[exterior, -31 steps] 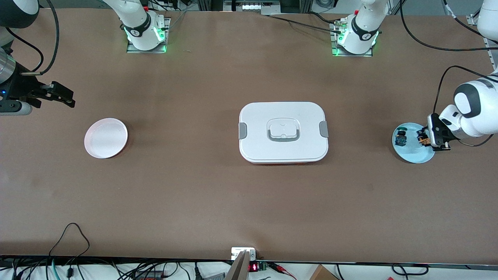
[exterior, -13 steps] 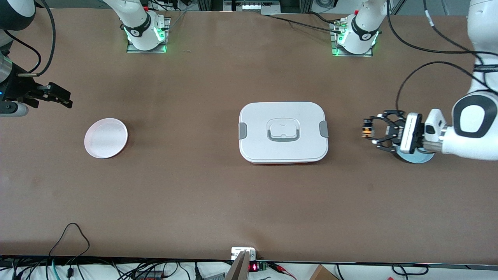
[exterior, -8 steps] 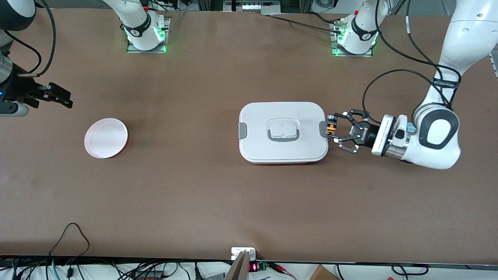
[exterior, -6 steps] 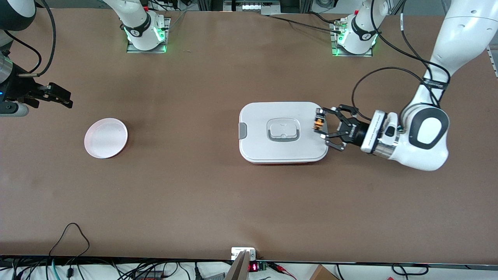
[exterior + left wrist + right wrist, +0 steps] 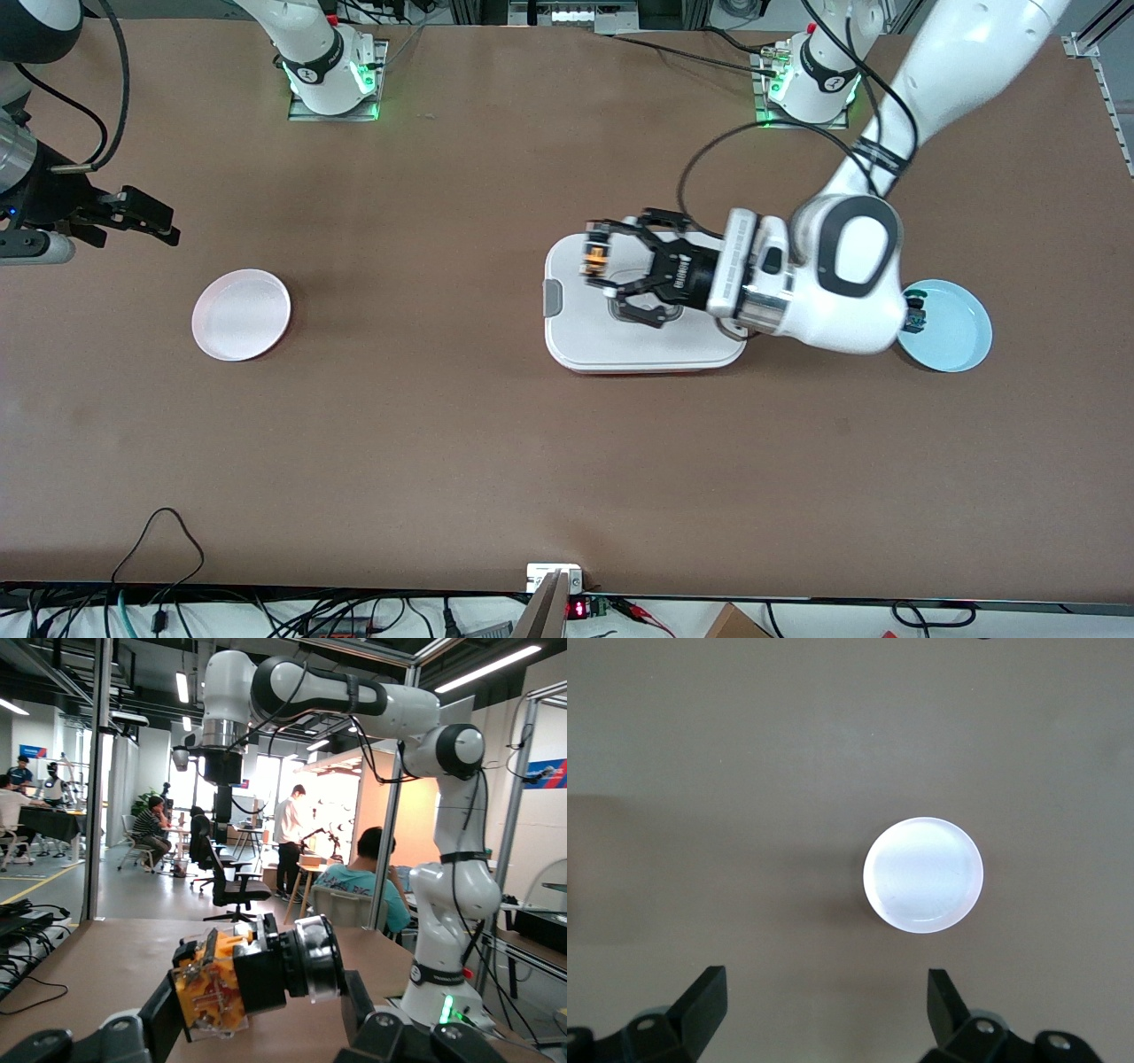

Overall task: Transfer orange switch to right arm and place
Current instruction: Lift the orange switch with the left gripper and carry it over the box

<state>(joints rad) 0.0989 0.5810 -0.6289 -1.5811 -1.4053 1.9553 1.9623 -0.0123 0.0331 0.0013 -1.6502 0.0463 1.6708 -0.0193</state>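
The orange switch (image 5: 592,257) is a small black part with an orange block, and my left gripper (image 5: 598,264) is shut on it in the air over the white lidded box (image 5: 642,347). Up close, the left wrist view has the orange switch (image 5: 232,983) lying crosswise in the left gripper (image 5: 261,1010). The right arm (image 5: 27,35) waits at its end of the table. Its right gripper (image 5: 166,223) hangs open and holds nothing, close to the white plate (image 5: 241,315). In the right wrist view the right gripper (image 5: 824,983) is spread wide above bare table short of the white plate (image 5: 923,875).
A light blue dish (image 5: 957,328) sits at the left arm's end of the table with a small green and blue switch (image 5: 915,315) on its rim side. The two arm bases (image 5: 332,75) (image 5: 811,84) stand along the table's edge farthest from the front camera.
The left arm lifted the orange switch off the blue dish and carried it toward the right arm's end, to above the white box. The right gripper shifted only slightly.
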